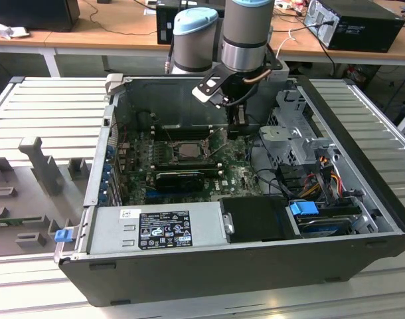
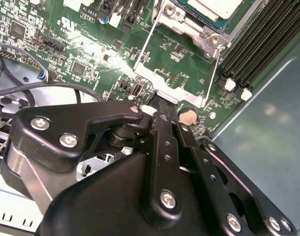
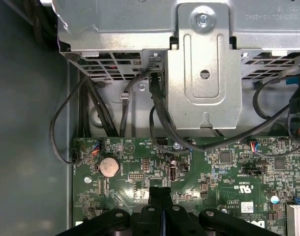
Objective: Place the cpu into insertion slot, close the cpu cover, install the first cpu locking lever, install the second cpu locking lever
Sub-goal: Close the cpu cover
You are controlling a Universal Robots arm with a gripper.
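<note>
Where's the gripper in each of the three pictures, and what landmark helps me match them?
Exterior view: the gripper hangs inside the open computer case, above the green circuit board.
Second wrist view: the gripper sits in the foreground, tips beside the coin battery.
First wrist view: the gripper tips meet over the board, the coin battery nearby.
Shared landmark: the green circuit board; the coin battery links both wrist views.

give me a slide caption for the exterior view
gripper inside the open computer case, near the cpu seated in the insertion slot
</note>
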